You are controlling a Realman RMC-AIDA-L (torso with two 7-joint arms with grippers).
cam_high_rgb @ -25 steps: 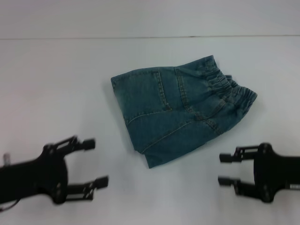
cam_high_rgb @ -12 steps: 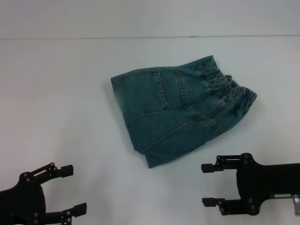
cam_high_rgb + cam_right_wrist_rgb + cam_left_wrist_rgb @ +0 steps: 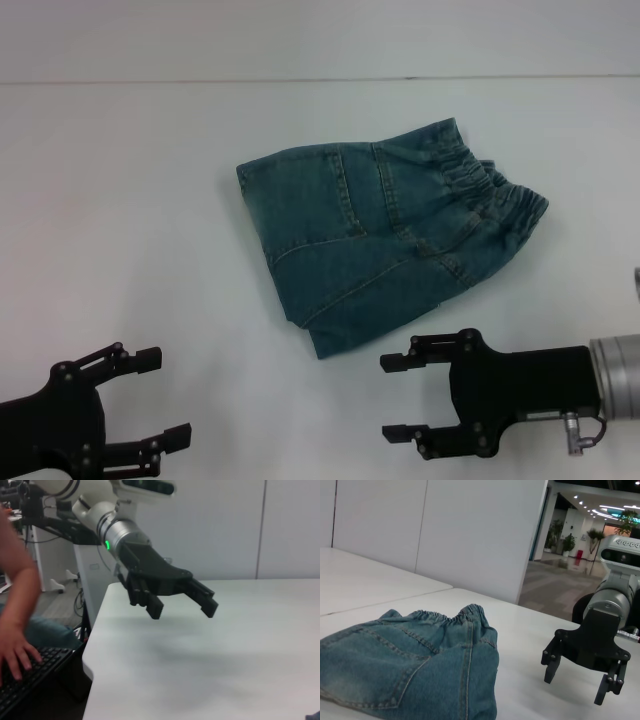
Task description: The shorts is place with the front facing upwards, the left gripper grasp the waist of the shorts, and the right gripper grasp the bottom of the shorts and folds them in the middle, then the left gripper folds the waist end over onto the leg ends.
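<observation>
The blue denim shorts lie folded on the white table, their elastic waist toward the right and far side, the leg ends toward the near left. The left wrist view shows the shorts close by. My left gripper is open at the near left corner, well clear of the shorts. My right gripper is open just in front of the shorts' near edge, pointing left, with nothing between its fingers. The left wrist view shows the right gripper; the right wrist view shows the left gripper.
A table seam runs across the far side. Beyond the table's edge in the right wrist view, a person's arm rests over a keyboard.
My right gripper has slid left along the near edge toward the shorts. My left gripper has drawn back down toward the near left corner.
</observation>
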